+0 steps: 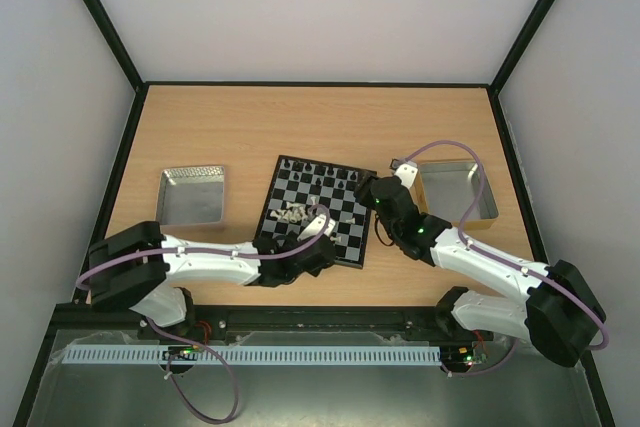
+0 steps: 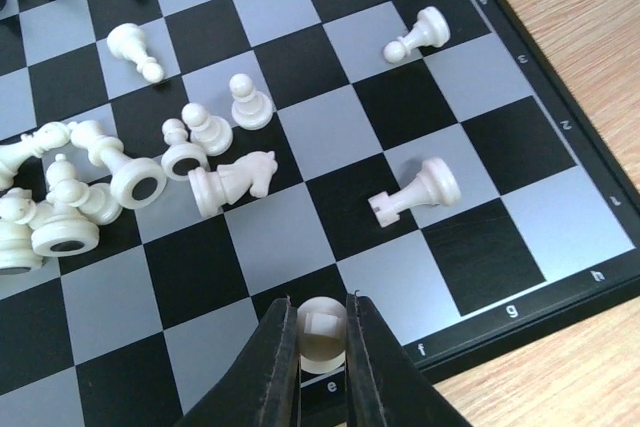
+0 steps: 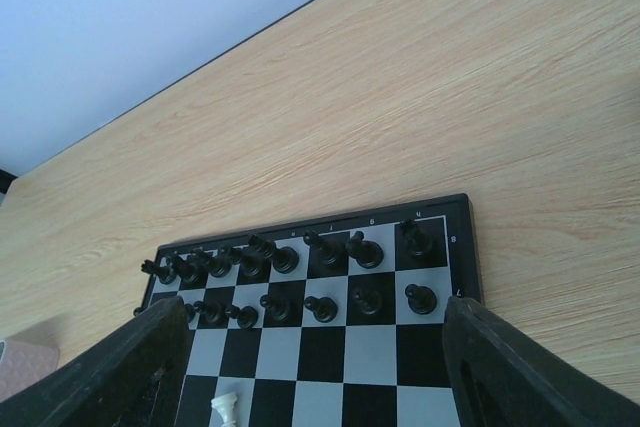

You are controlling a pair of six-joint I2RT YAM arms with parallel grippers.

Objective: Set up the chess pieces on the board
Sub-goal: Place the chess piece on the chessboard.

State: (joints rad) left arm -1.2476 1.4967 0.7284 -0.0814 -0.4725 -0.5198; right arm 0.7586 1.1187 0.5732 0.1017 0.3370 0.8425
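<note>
Wooden counter [image 1: 330, 122] carries the board [image 1: 345, 235] at its centre, with one metal tray [image 1: 192, 195] at the board's 9 o'clock and another at its 3 o'clock. Black pieces [image 3: 285, 259] stand upright in two rows along the board's 12 o'clock edge. Cream pieces [image 2: 100, 182] lie in a loose heap toward 9 o'clock, most of them on their sides. A few more lie scattered apart from the heap toward 3 o'clock. The left end effector [image 2: 321, 312] sits at the 6 o'clock edge, clamped on one cream piece [image 2: 322, 342] by the letter e. Whether that piece touches the board cannot be told. The right end effector [image 1: 378, 194] hovers at the board's 2 o'clock corner, its fingers [image 3: 130, 372] spread wide with nothing between them.
</note>
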